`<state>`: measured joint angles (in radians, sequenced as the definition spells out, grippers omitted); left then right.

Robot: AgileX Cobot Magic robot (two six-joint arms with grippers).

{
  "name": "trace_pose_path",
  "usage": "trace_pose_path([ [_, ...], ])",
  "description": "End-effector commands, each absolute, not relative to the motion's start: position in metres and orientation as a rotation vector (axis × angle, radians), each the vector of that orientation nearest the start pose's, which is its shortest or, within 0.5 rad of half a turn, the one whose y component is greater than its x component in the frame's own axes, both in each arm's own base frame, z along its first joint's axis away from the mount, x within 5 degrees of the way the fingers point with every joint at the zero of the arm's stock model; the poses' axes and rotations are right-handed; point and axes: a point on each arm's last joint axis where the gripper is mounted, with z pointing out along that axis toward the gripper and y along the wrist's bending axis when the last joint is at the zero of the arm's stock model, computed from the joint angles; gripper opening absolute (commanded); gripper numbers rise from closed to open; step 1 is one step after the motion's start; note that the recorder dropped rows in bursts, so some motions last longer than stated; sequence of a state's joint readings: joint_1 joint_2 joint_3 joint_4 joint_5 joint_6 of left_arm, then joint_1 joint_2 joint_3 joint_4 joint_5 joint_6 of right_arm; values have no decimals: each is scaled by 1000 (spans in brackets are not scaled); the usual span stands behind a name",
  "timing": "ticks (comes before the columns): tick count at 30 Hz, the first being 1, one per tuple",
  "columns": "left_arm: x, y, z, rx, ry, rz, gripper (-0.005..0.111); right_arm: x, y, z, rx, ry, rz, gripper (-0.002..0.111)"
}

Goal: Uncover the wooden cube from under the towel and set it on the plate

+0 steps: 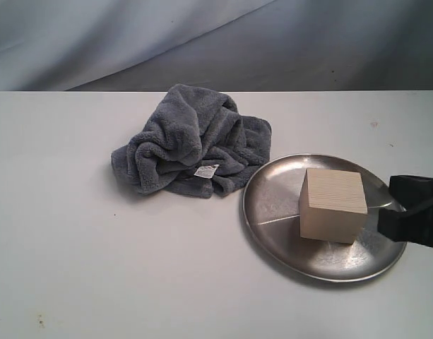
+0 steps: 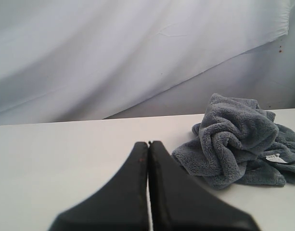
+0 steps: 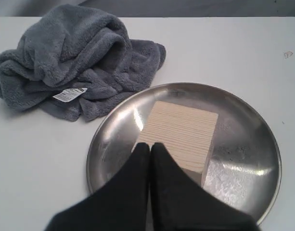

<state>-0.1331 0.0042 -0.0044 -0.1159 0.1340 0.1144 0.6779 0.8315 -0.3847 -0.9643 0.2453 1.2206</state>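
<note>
The white desk (image 1: 96, 268) carries the silver plate (image 1: 273, 205) nearest, with the wooden cube (image 1: 333, 205) sitting on it. The crumpled towel (image 1: 188, 141) lies just behind the rim, and a grey drape (image 1: 131, 35) hangs beyond. The right tool (image 3: 150, 145), clenched and empty, is at the plate's right edge. The left tool (image 2: 148, 144) is clenched high over the desk.

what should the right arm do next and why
Probably just draw the right gripper back, clear of the plate. The wooden cube sits flat on the plate, fully uncovered. The towel lies crumpled beside the plate, and the right gripper's jaws are closed on nothing, so there seems to be nothing left to grasp.
</note>
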Motion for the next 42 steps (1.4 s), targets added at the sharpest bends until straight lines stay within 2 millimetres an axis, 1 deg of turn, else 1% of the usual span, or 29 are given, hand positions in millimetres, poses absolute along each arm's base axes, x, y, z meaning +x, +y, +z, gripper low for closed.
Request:
trace_pose_path([
  [1,56,-9,201,120,1612,-123,0,120,75,249,-338,2022,391,0],
  [3,56,-9,201,120,1612,-123,0,110,67,248,-329,1988,406,0],
  [8,56,-9,201,120,1612,-123,0,96,45,239,-164,1936,434,0],
  [14,56,-9,201,120,1612,-123,0,79,28,225,-55,1834,440,0],
  [17,56,-9,201,120,1612,-123,0,74,25,217,-59,1789,435,0],
  [24,56,-9,201,120,1612,-123,0,67,23,216,-100,1682,415,0],
  [28,56,-9,201,120,1612,-123,0,65,22,204,-107,1647,390,0],
  [30,56,-9,201,120,1612,-123,0,64,19,206,-96,1616,366,0],
  [32,56,-9,201,120,1612,-123,0,62,17,204,-88,1624,320,0],
  [38,56,-9,201,120,1612,-123,0,55,12,208,-59,1546,273,0],
  [42,56,-9,201,120,1612,-123,0,55,12,206,-93,1564,238,0],
])
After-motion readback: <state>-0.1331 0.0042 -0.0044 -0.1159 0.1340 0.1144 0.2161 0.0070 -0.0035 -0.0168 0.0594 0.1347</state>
